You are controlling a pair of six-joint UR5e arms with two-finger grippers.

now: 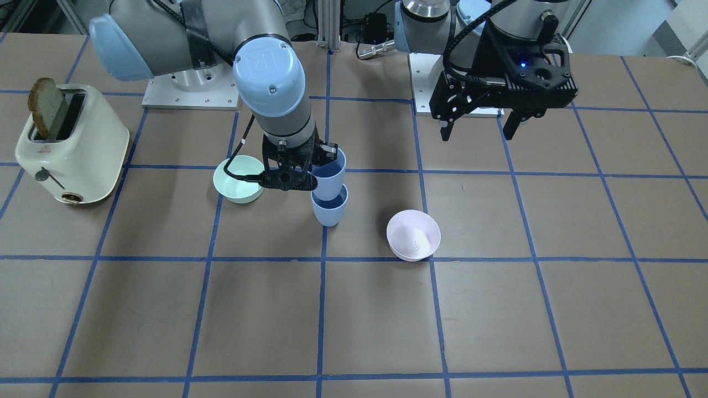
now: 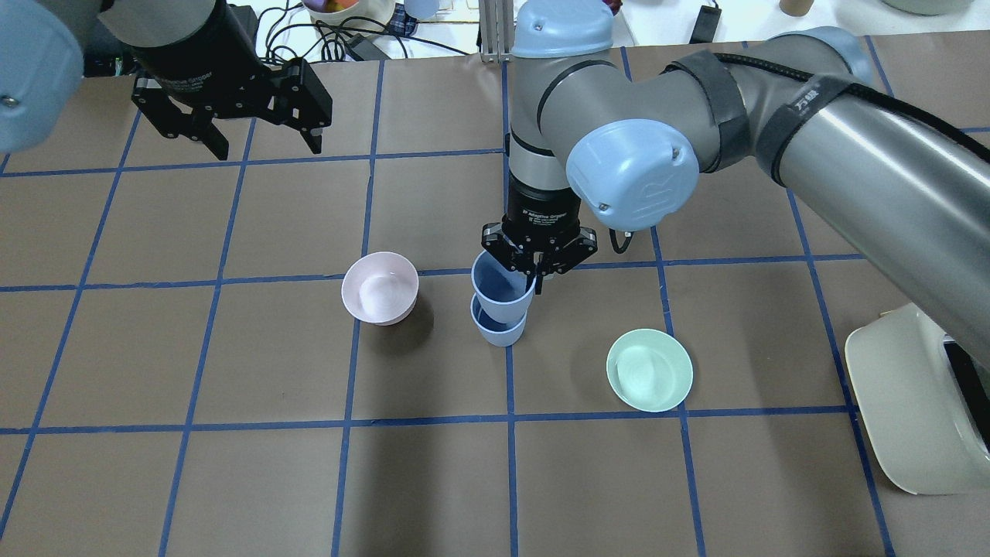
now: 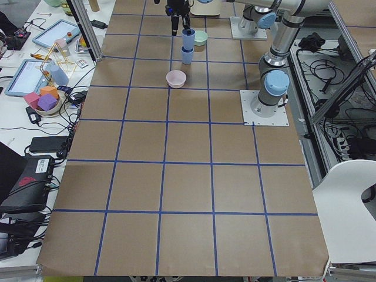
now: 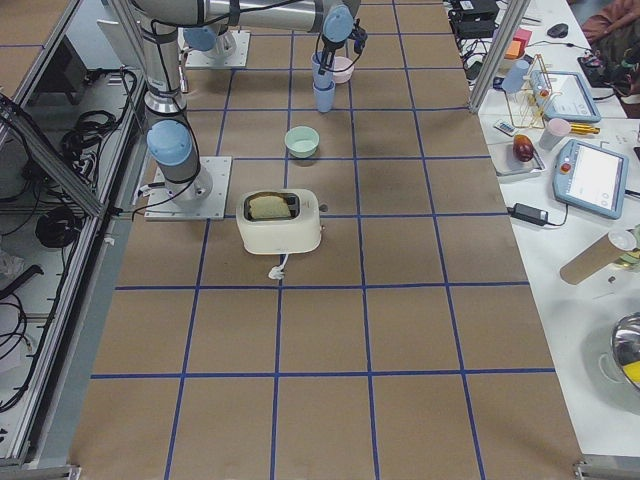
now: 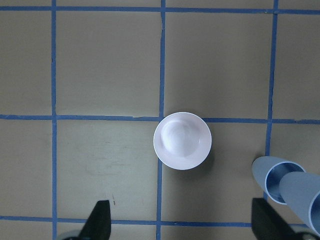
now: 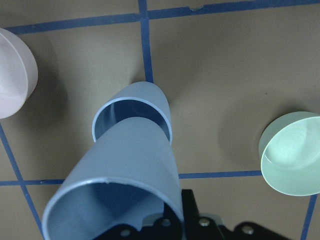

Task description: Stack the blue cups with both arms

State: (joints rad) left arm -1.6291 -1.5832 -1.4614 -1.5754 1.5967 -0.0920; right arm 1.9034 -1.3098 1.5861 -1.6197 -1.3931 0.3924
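Two blue cups stand one over the other near the table's middle. The lower cup [image 2: 499, 333] [image 1: 330, 214] stands upright on the table. My right gripper [image 2: 536, 272] [image 1: 315, 168] is shut on the rim of the upper cup [image 2: 501, 290] [image 1: 331, 178], whose base sits at or just inside the lower cup's mouth. In the right wrist view the upper cup [image 6: 125, 175] hangs slightly tilted over the lower cup [image 6: 150, 100]. My left gripper [image 2: 268, 147] [image 1: 478, 134] is open, empty and raised, far from the cups; the left wrist view shows its fingers [image 5: 100, 222] spread wide.
A pale pink bowl [image 2: 380, 288] [image 5: 182, 140] stands to the cups' left in the overhead view and a mint-green bowl [image 2: 649, 370] [image 6: 292, 160] to their right. A cream toaster [image 1: 77, 149] with a bread slice stands on my right side.
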